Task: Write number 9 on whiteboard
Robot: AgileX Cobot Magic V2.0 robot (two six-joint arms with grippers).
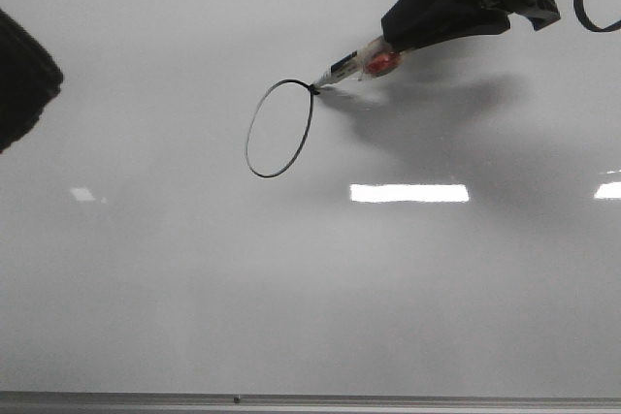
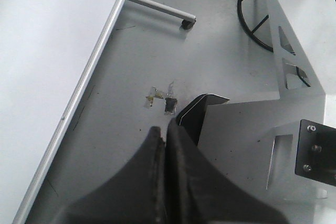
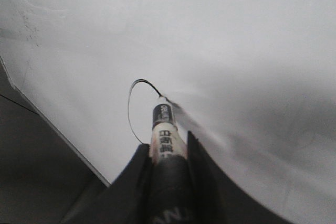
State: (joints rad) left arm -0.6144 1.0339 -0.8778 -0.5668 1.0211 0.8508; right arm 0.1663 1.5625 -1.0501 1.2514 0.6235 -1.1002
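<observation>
In the front view, the whiteboard (image 1: 291, 288) fills the frame and the number 9 (image 1: 280, 129) so far is only a slanted oval loop left of centre, closed at its upper right where the marker (image 1: 354, 67) tip touches; the right gripper (image 1: 427, 21) reaches in from the upper right, and the tail is not yet drawn. If the tip lifts or drags off-line here, the tail could start detached or cut through the loop. In the left wrist view, the left gripper (image 2: 165, 145), fingers (image 2: 153, 156) pressed together and empty, hangs over the floor beside the board's frame edge (image 2: 79, 93), posing little risk. In the right wrist view, the fingers (image 3: 197, 166) clamp the marker barrel; a slip in that grip could fade the stroke.
</observation>
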